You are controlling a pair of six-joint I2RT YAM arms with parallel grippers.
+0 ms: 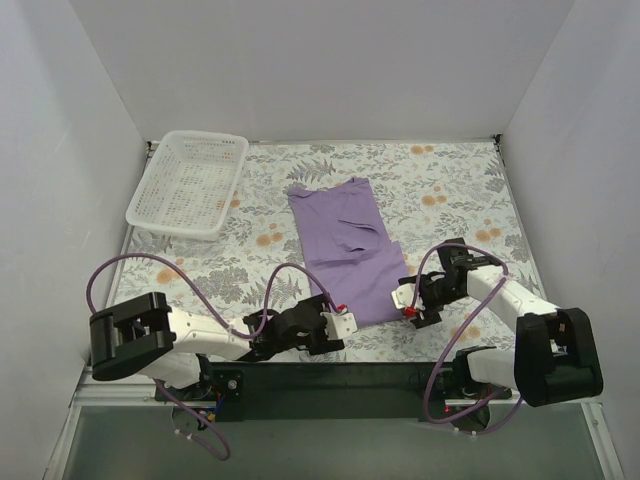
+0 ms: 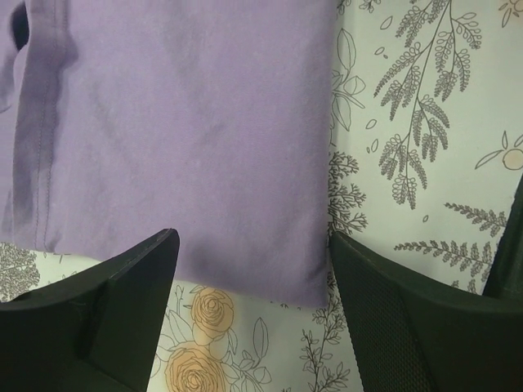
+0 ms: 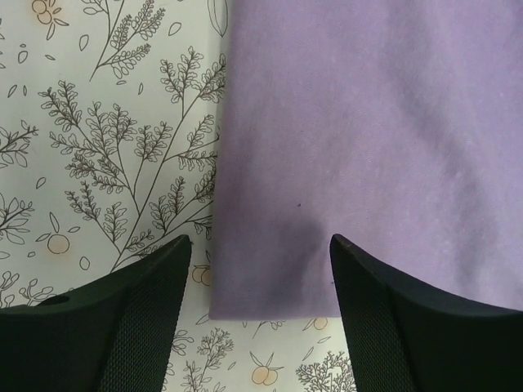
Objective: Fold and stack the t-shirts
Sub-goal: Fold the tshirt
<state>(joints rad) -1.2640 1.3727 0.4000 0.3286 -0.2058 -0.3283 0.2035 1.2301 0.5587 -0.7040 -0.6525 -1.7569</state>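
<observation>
Both spread wide, the left gripper (image 2: pixel 253 245) and right gripper (image 3: pixel 260 245) are framing the near corners of the lavender t-shirt (image 1: pixel 345 245), which is lying mid-scene on the table (image 1: pixel 460 190) and needing equal, simultaneous bites through every layer.

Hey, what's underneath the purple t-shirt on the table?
The lavender t-shirt lies flat on the floral tablecloth, and the cloth's pattern shows all around the shirt's edges. The fabric is opaque, so anything lying directly beneath it is covered and cannot be seen.

Both jaws spread wide, left arm (image 1: pixel 200 338) and right arm (image 1: pixel 505 292) low, wrists angled inward.
</observation>
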